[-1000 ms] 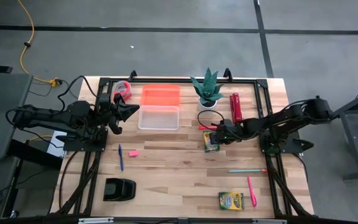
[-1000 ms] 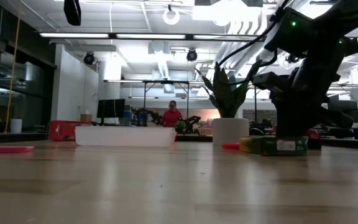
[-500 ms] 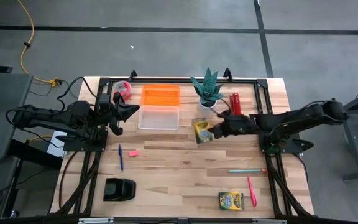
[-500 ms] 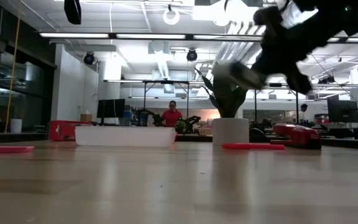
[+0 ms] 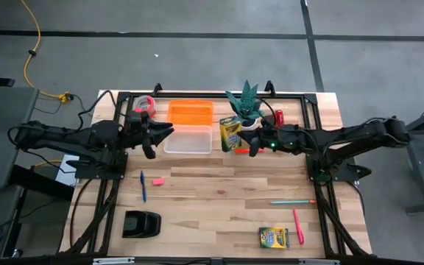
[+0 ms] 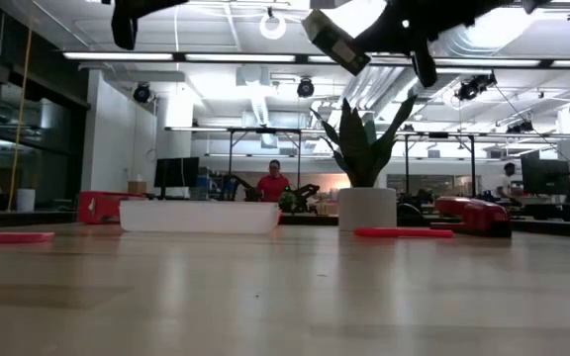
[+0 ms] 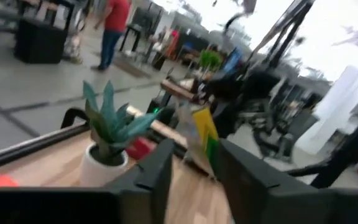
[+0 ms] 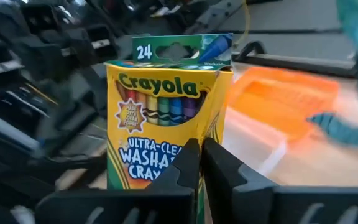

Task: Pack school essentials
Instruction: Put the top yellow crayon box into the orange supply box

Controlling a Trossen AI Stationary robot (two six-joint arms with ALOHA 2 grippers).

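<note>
Crayon box, yellow and green, is pinched at its lower edge between the right gripper's pressed-together jaws; the right wrist view shows its printed front standing upright just past the two dark fingers. It hangs in the air beside the right end of the clear bin, close in front of the potted plant near the table's far edge. The left gripper hovers over the left end of that same bin with its jaws spread and nothing between them; in its wrist view the plant and the raised box lie ahead of its fingers. An orange lid lies against the far edge just behind the bin, and a red tape dispenser sits toward the far left corner. A red marker lies on the wood under the right arm, with a red stapler beyond it. Left of centre rest a blue pen and a small pink eraser. Toward the near right corner are a teal pen, a pink pen and a second crayon box. A black object sits near the near left corner.
</note>
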